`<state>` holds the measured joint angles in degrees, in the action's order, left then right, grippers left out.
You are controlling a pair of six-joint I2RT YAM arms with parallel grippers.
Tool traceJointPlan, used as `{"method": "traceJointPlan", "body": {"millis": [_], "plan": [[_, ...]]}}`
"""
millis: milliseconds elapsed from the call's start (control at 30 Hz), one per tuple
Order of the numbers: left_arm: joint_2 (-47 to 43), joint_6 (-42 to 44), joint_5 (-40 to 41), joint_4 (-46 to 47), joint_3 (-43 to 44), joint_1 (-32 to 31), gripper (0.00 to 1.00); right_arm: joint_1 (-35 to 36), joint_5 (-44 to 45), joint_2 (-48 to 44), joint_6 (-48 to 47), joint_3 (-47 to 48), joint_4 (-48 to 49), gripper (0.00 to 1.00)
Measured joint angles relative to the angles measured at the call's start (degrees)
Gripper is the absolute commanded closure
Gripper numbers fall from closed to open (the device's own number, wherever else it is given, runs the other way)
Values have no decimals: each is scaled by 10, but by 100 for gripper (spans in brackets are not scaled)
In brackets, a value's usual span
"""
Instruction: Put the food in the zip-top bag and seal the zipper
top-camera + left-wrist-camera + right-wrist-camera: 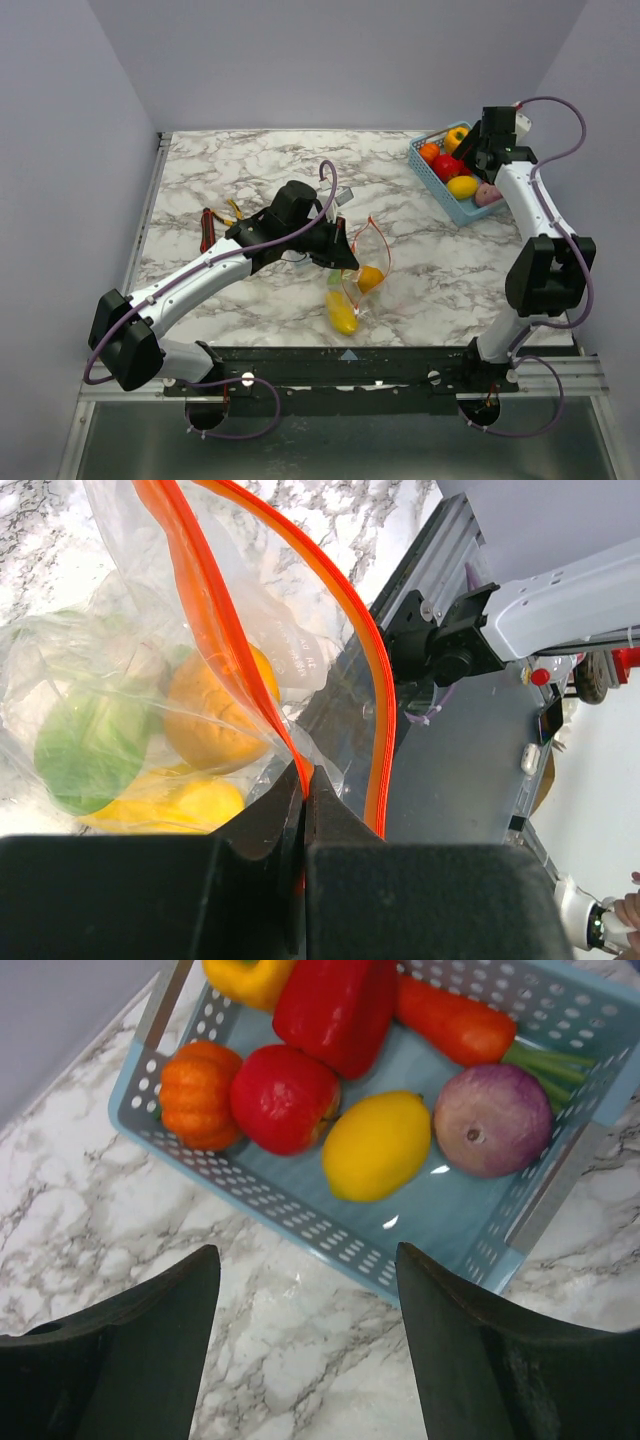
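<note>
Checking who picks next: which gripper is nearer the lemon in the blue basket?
Right. The right gripper hovers open by the basket, near the lemon; the left gripper, mid-table, pinches the zipper.

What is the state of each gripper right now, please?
Left gripper: closed, holding the zipper of the zip-top bag.
Right gripper: open, holding nothing, near the blue basket.

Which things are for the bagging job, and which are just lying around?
For the job: zip-top bag, zipper, food in the bag, more food in the blue basket.
Just lying about: small red and yellow things left of the bag.
</note>
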<state>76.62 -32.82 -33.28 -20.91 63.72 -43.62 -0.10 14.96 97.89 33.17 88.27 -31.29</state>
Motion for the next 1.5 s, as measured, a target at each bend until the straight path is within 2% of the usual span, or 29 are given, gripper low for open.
{"method": "traceJointPlan", "body": {"millis": [433,733,967,1333,1500], "plan": [[0,0,0,0,0,0,100,-51,26,106,-17,62,0,21],[0,0,-5,0,0,0,100,-64,-42,160,-15,61,13,15],[0,0,-5,0,0,0,100,-63,-58,212,4,54,28,13],[0,0,-5,0,0,0,100,-63,-68,242,14,52,64,16],[0,0,-5,0,0,0,100,-63,-72,257,18,51,72,27]]}}
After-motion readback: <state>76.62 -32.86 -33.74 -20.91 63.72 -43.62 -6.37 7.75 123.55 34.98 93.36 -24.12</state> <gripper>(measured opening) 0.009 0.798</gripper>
